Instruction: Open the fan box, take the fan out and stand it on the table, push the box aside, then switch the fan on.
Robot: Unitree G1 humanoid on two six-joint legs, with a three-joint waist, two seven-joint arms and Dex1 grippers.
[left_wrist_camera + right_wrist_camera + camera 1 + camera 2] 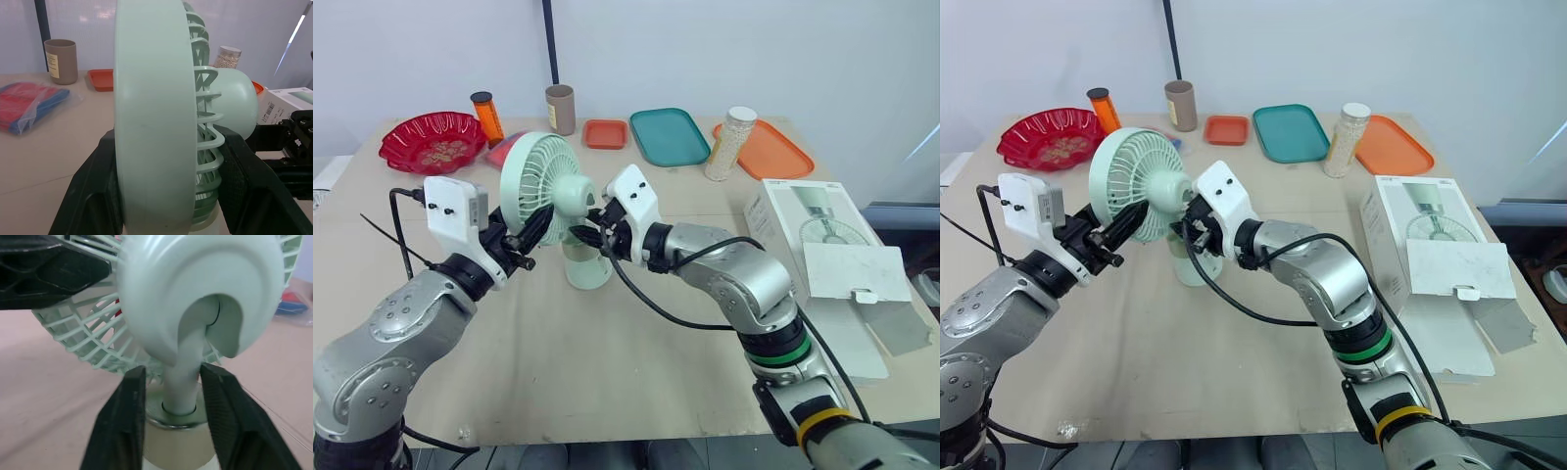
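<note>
While the fan [553, 186] stands upright on its base near the middle of the table [607, 372], both grippers are on it. From the left, the left gripper [534, 227] has its jaws closed on the round head, one finger on the front rim and one on the back grille. From the right, the right gripper [178, 382] straddles the neck just above the base, jaws slightly parted, one finger touching the neck and a thin gap at the other. Well to the right lies the fan box [822, 245], flap open. Along the far edge sit a red bowl [433, 140], a brown cup [560, 108] and a teal tray [669, 135].
</note>
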